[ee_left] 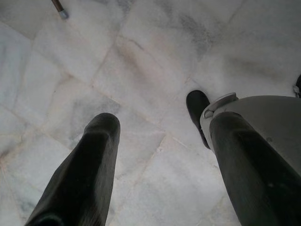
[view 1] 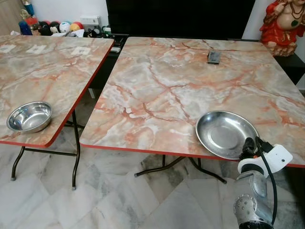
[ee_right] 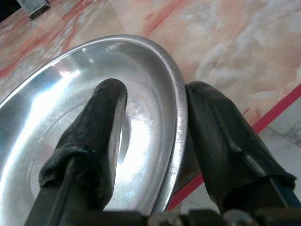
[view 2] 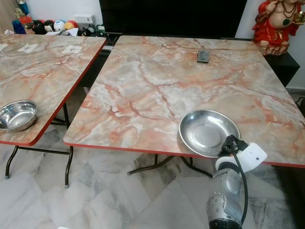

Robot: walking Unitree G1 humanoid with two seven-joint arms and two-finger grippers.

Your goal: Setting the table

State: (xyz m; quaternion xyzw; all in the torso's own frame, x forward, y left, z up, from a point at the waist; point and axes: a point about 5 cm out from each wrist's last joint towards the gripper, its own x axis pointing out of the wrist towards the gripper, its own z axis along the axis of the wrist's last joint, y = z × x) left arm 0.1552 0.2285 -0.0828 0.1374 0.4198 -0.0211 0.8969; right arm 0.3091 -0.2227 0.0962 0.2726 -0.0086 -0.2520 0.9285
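From the head views, the steel plate point(view 1: 225, 134) is sitting at the near edge of the marble counter point(view 1: 190, 81), with the right claw point(view 1: 249, 149) reaching its near rim. In the right wrist view, that claw's fingers point(ee_right: 101, 136) are straddling the plate's rim, one inside and one outside. In the left wrist view, the left claw point(ee_left: 160, 160) is hanging spread wide, holding nothing, over the floor point(ee_left: 141, 61).

Head stereo pair looking down over two tables point(view 1: 181, 90), left wrist facing floor point(ee_left: 155, 61), right wrist close on plate point(ee_right: 70, 108)

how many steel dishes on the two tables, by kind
steel plate: 1, its rim between the right end effector fingers
steel bowl: 1, on the left table
total: 2
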